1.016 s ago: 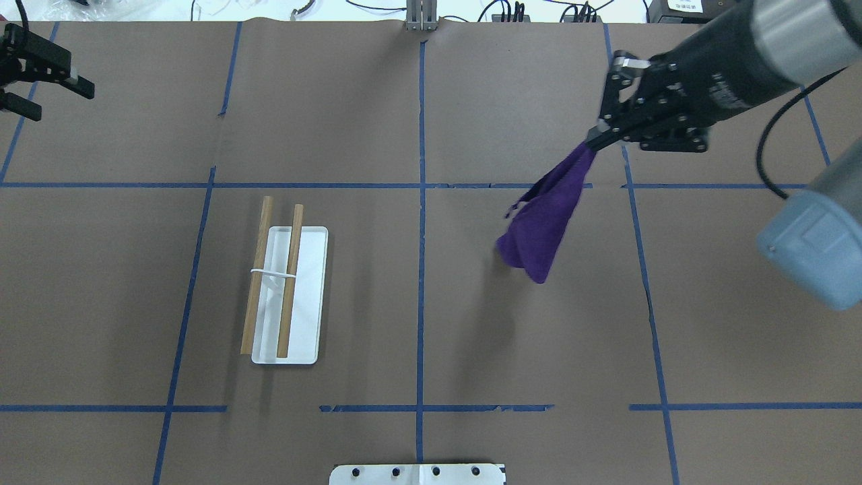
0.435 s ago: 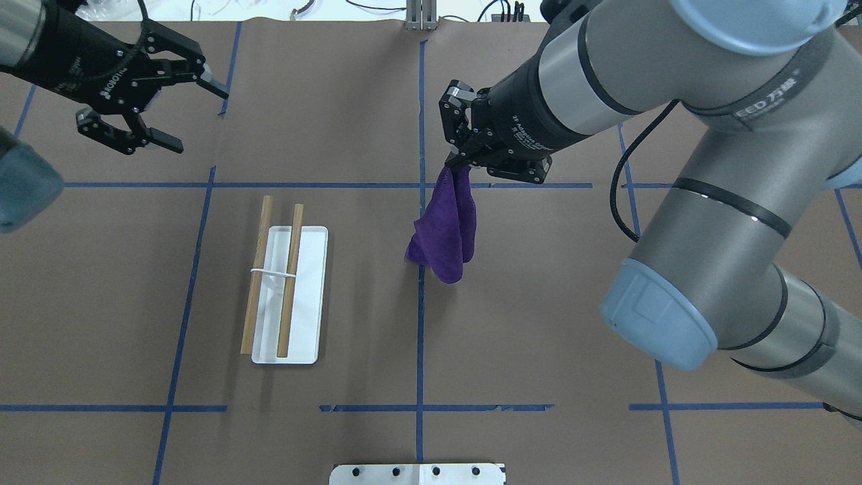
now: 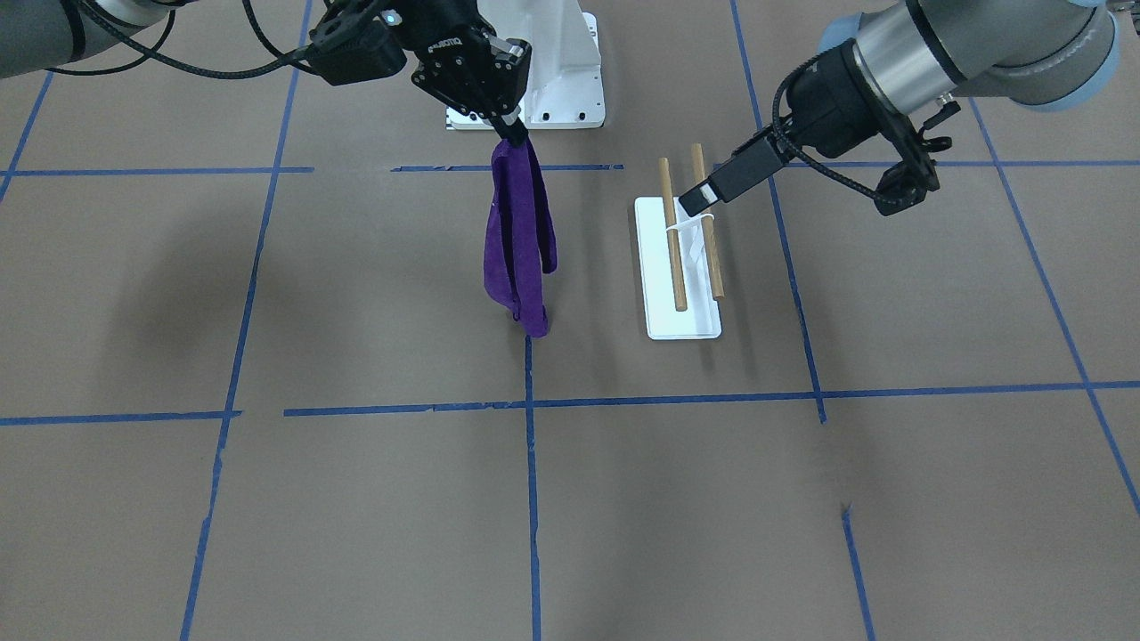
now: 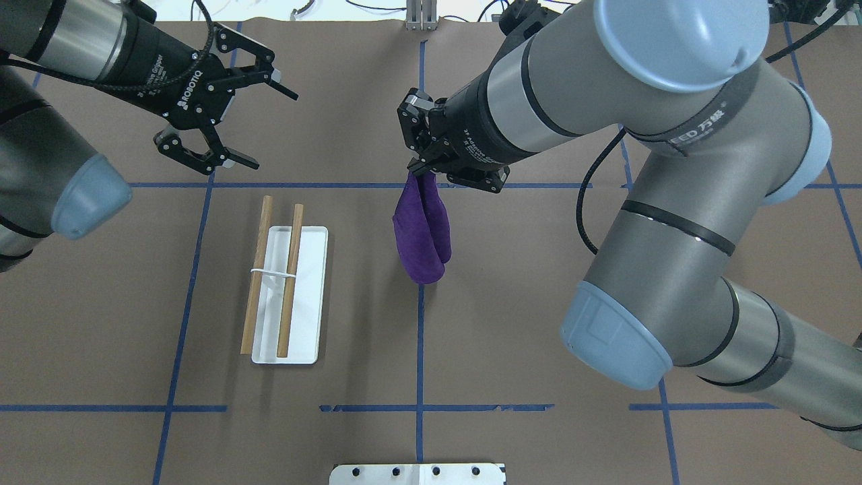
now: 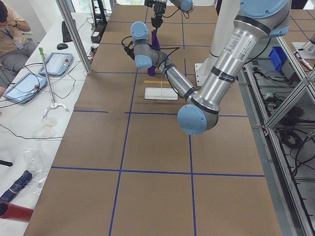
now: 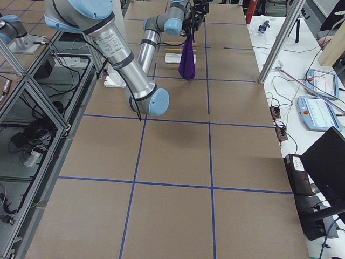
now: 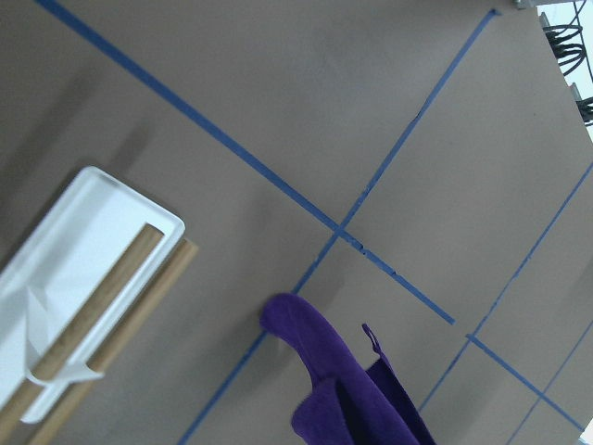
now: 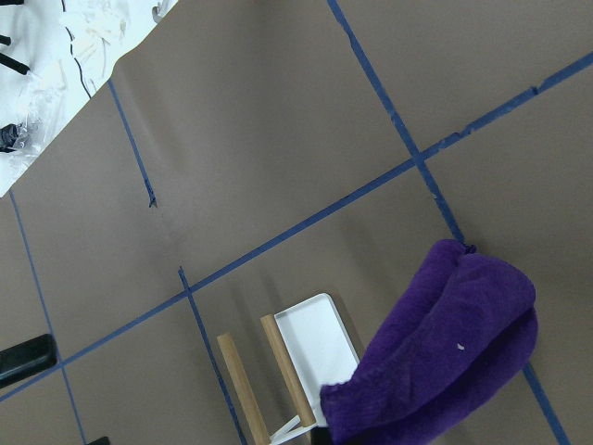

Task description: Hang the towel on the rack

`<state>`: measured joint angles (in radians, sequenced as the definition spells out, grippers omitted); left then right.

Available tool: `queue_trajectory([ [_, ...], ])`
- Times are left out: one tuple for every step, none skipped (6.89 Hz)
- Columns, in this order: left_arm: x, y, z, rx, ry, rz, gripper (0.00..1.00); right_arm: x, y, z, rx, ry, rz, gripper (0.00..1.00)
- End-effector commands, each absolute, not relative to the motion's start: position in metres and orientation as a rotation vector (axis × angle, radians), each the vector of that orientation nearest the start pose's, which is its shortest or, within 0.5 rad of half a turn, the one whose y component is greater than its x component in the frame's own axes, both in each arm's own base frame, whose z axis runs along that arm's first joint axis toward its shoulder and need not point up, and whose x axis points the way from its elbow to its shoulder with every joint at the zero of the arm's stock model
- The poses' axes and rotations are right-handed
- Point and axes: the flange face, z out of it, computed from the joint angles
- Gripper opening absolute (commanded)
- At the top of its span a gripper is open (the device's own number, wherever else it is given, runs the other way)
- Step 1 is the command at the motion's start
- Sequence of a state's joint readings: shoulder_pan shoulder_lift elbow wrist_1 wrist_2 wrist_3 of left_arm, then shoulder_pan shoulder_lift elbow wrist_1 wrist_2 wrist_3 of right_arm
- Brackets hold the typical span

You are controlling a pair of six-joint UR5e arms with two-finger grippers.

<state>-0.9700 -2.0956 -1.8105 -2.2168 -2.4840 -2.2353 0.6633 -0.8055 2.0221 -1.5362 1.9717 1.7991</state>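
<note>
The towel (image 4: 421, 232) is a limp purple cloth hanging from my right gripper (image 4: 416, 172), which is shut on its top end above the table's centre line. Its lower end hangs close to the table; I cannot tell whether it touches. It also shows in the front view (image 3: 517, 240) and the right wrist view (image 8: 435, 352). The rack (image 4: 310, 296) is a white tray base with two wooden dowels (image 4: 291, 283), left of the towel. My left gripper (image 4: 275, 131) is open and empty, in the air beyond the rack's far end.
Blue tape lines (image 4: 419, 337) grid the brown table. A white mounting plate (image 4: 417, 473) sits at the near edge. Cables lie along the far edge (image 4: 498, 13). The right arm's large elbow (image 4: 613, 337) hangs over the table's right half.
My right gripper has carried the towel leftward from the table's right part to the centre line. My left gripper, still open, has come in from the far left toward the rack's far end.
</note>
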Motion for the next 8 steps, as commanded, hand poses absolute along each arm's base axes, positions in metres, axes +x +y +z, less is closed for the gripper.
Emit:
queue_trajectory([
  [0.300, -0.500, 0.145, -0.633, 1.403, -0.736, 0.97, -0.377, -0.411, 0.023, -0.071, -1.310, 0.529, 0.00],
  [0.324, -0.500, 0.128, -0.648, 1.407, -0.764, 0.97, -0.377, -0.411, 0.020, -0.069, -1.315, 0.527, 0.00],
  [0.340, -0.495, 0.120, -0.674, 1.400, -0.775, 0.97, -0.376, -0.410, 0.016, -0.066, -1.322, 0.525, 0.00],
  [0.346, -0.489, 0.118, -0.686, 1.397, -0.767, 0.97, -0.376, -0.411, 0.016, -0.058, -1.323, 0.531, 0.00],
  [0.357, -0.482, 0.117, -0.722, 1.381, -0.773, 0.97, -0.375, -0.412, 0.015, -0.047, -1.324, 0.538, 0.00],
  [0.355, -0.478, 0.113, -0.736, 1.382, -0.778, 0.97, -0.375, -0.412, 0.015, -0.046, -1.324, 0.538, 0.00],
  [0.363, -0.471, 0.112, -0.754, 1.374, -0.769, 0.98, -0.375, -0.412, 0.014, -0.046, -1.326, 0.538, 0.00],
  [0.364, -0.470, 0.107, -0.755, 1.378, -0.762, 0.97, -0.375, -0.412, 0.015, -0.046, -1.324, 0.538, 0.00],
])
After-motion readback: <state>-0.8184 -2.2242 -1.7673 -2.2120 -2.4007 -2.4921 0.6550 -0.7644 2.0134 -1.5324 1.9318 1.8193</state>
